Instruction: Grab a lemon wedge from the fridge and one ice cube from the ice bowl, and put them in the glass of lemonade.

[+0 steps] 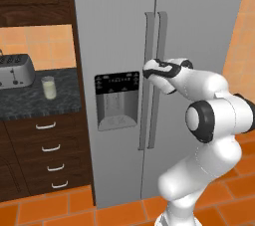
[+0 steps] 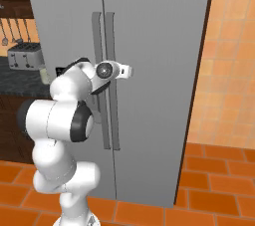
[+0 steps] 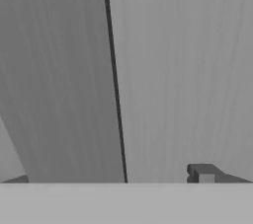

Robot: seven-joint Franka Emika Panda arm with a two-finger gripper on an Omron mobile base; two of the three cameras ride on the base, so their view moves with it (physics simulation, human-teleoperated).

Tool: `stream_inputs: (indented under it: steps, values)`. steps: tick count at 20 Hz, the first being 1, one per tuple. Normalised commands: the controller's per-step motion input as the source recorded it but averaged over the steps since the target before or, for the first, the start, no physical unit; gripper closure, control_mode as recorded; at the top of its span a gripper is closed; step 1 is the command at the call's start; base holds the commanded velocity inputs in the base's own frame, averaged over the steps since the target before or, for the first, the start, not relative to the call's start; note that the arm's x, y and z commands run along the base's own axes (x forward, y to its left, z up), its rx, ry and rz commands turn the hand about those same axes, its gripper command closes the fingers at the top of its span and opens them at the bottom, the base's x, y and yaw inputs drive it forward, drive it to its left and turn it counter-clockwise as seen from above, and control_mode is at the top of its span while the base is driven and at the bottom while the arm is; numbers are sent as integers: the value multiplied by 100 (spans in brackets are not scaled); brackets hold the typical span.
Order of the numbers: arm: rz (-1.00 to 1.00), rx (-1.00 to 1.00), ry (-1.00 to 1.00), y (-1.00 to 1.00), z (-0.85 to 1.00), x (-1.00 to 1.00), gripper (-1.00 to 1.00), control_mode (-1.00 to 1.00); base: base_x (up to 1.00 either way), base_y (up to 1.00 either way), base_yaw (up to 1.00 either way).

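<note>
I'm at the fridge (image 1: 189, 31), both doors shut, so the lemon wedge must be inside, out of my sight. The step in hand is opening a door. My arm reaches to the paired handles (image 1: 154, 46) at the centre seam, and the tool (image 1: 147, 70) sits right at them, its jaws apart with nothing between. Next I should close on one handle and pull. The glass of lemonade (image 1: 48, 87) waits on the bench (image 1: 30, 101), near its fridge-side end.

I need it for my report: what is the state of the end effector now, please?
End effector: open, holding nothing, at the fridge door handles.
</note>
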Motion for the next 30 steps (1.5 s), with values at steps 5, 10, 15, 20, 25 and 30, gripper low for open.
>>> stream_inputs:
  steps: [5, 10, 15, 20, 25, 30]
  values:
    - [0, 0, 0, 0, -2, 15, 100, -100, 0, 0, 0]
    - [0, 0, 12, -4, 9, -55, 100, -100, 0, 0, 0]
    - [-6, 0, 32, -39, 25, -97, 100, -100, 0, 0, 0]
    - [-8, 0, 28, -64, 36, -100, 100, -100, 0, 0, 0]
    - [-8, 1, 29, -72, 43, -100, 100, -100, 0, 0, 0]
    - [-5, 1, 24, -77, 42, -100, 100, -100, 0, 0, 0]
